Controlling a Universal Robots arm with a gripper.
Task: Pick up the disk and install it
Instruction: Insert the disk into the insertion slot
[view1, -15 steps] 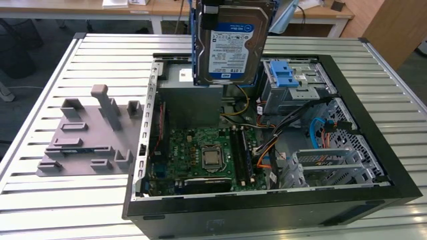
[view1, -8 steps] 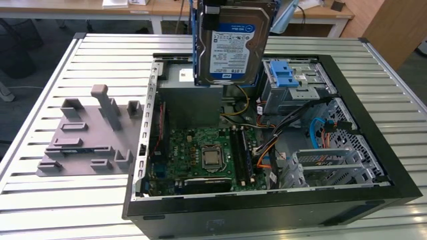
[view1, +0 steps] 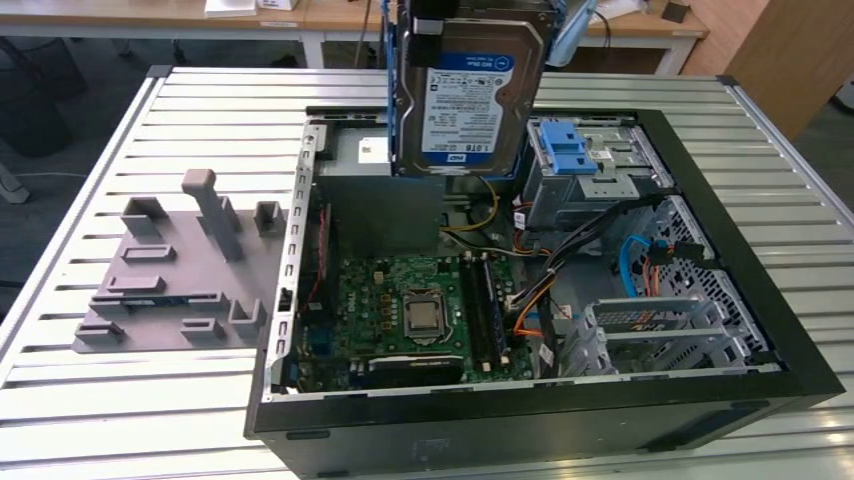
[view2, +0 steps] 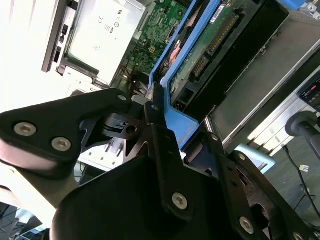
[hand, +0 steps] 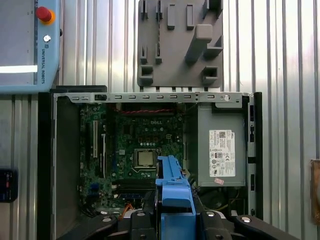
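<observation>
The gripper (view2: 182, 127) is clamping the disk (view1: 474, 100) by its blue carrier frame (hand: 172, 185), its black fingers (view2: 162, 150) pressing against the two sides of the frame's end with nothing else between them. The disk is hanging straight down from the gripper, standing on edge and touching nothing below, with its white and blue label facing the exterior view and its green circuit side showing in the second wrist view. Directly beneath the gripper, the open computer case (view1: 534, 425) is lying on its side on the slatted metal table (view1: 120, 430). The disk's lower edge is hovering above the case's far end, near the grey box with a white sticker (hand: 222, 150). The motherboard (view1: 414, 300) with its square processor socket (hand: 145, 158) is lying below and a little forward of the gripper. A blue latch (view1: 567, 150) on the metal drive cage is sitting just beside the hanging disk, lower than the gripper, toward the exterior view's right. A grey fixture plate (view1: 174, 290) with upright pegs is resting on the table outside the case, well apart from the gripper, toward the exterior view's left.
</observation>
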